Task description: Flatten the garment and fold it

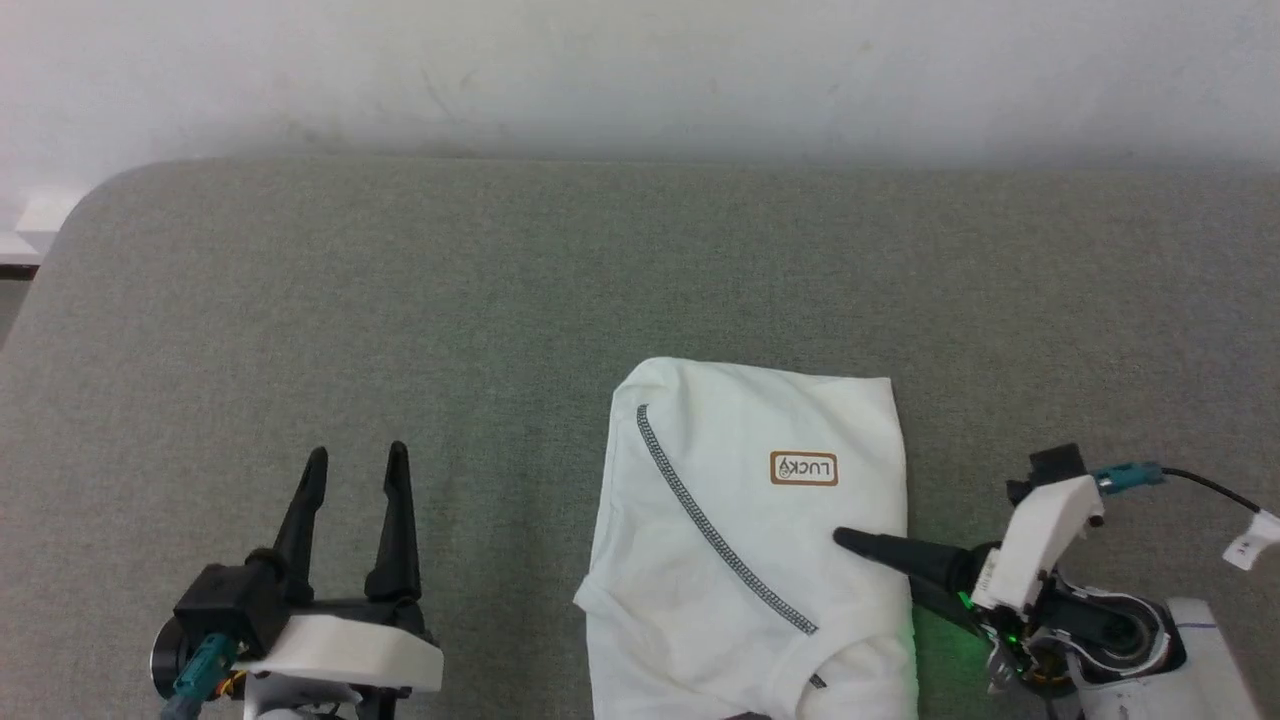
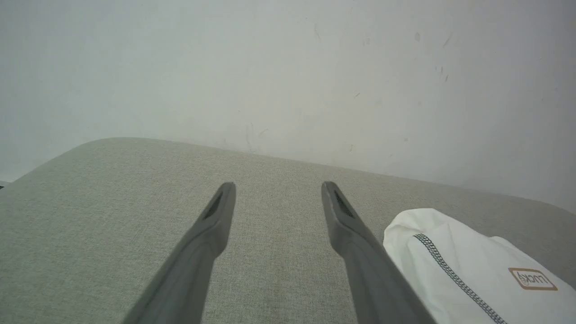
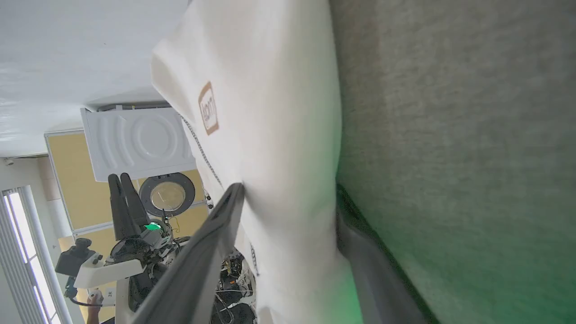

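Observation:
The garment (image 1: 740,440) lies folded into a white rectangle on the grey fabric surface (image 1: 400,300), with a brown-bordered patch (image 1: 803,468) and a diagonal dark seam (image 1: 700,520) on top. My right gripper (image 1: 850,548) comes in from the right and is open. One finger (image 1: 890,552) rests over the garment's right edge, and the other is hidden below the cloth. In the right wrist view the garment (image 3: 270,90) sits between the spread fingers of that gripper (image 3: 290,189). My left gripper (image 1: 358,455) stands open and empty to the left of the garment (image 2: 454,252), fingers (image 2: 216,225) wide apart.
A white wall (image 1: 640,70) runs behind the surface, whose far left corner (image 1: 90,210) is rounded. A cable with a white tag (image 1: 1250,540) trails off my right wrist. The right wrist view shows a white appliance (image 3: 139,139) beyond the surface.

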Controlling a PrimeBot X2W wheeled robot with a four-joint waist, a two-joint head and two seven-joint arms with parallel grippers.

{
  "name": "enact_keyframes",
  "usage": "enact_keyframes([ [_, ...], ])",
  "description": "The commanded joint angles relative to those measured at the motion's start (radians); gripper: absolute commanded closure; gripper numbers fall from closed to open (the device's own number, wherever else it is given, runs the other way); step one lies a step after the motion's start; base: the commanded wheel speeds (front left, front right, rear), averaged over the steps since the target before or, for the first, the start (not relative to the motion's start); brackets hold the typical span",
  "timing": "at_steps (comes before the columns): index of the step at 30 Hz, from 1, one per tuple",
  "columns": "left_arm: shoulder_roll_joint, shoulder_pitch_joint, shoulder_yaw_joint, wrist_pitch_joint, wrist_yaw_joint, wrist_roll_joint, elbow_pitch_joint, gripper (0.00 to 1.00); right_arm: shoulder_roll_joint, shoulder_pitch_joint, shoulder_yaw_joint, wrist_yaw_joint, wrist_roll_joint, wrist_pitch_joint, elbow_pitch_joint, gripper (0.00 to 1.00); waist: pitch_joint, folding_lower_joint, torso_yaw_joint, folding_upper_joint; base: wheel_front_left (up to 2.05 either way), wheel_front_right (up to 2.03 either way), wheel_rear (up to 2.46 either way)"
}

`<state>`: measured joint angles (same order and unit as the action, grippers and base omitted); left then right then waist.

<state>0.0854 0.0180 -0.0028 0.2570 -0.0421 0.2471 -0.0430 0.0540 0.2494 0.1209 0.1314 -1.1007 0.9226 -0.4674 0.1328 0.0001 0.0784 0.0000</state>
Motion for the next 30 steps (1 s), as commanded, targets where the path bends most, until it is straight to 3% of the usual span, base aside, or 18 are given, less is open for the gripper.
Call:
enact_keyframes([
  [1,-0.006,-0.020,-0.003,0.005,-0.006,-0.004,-0.003,0.00,-0.003,0.021,-0.030,-0.001,-0.007,-0.007,-0.023,0.00,0.015,-0.0001,0.014,0.0000,0.00,0.00,0.00],
  [2,-0.008,-0.023,-0.003,0.005,-0.007,-0.006,-0.005,0.00,-0.003,0.026,-0.054,-0.001,0.003,-0.011,-0.037,0.00,0.017,-0.0001,0.015,0.0000,0.00,0.00,0.00],
  [3,-0.009,-0.025,-0.002,0.005,-0.008,-0.008,-0.005,0.00,-0.003,0.031,-0.075,-0.001,0.017,-0.017,-0.047,0.53,0.018,-0.0001,0.016,0.0000,0.00,0.00,0.00],
  [4,-0.010,-0.027,0.000,0.005,-0.009,-0.009,-0.007,0.00,-0.003,0.035,-0.092,-0.001,0.029,-0.025,-0.052,0.91,0.019,-0.0001,0.017,0.0000,0.00,0.00,0.00],
  [5,-0.010,-0.029,0.003,0.005,-0.011,-0.009,-0.009,0.00,-0.003,0.039,-0.107,-0.001,0.038,-0.038,-0.053,1.00,0.020,-0.0001,0.016,0.0000,0.00,0.00,0.00],
  [11,-0.012,-0.009,0.025,0.005,-0.014,-0.022,-0.018,0.00,0.090,0.037,-0.254,-0.001,0.155,-0.167,0.053,1.00,-0.017,-0.0001,-0.005,0.0000,0.00,0.00,0.00],
  [19,-0.014,0.010,0.030,0.005,-0.022,-0.032,-0.021,0.00,0.377,0.021,-0.573,-0.001,0.540,-0.328,0.227,1.00,-0.063,-0.0001,-0.076,0.0000,0.00,0.00,0.00],
  [24,-0.016,0.014,0.030,0.005,-0.024,-0.033,-0.014,0.00,0.478,0.035,-0.647,-0.001,0.659,-0.332,0.259,1.00,-0.051,-0.0001,-0.165,0.0000,0.00,0.00,0.00],
  [30,-0.012,-0.019,0.022,0.005,-0.030,-0.040,0.007,0.00,0.566,0.096,-0.656,-0.001,0.699,-0.345,0.241,1.00,0.032,-0.0001,-0.296,0.0000,0.00,0.00,0.00],
])
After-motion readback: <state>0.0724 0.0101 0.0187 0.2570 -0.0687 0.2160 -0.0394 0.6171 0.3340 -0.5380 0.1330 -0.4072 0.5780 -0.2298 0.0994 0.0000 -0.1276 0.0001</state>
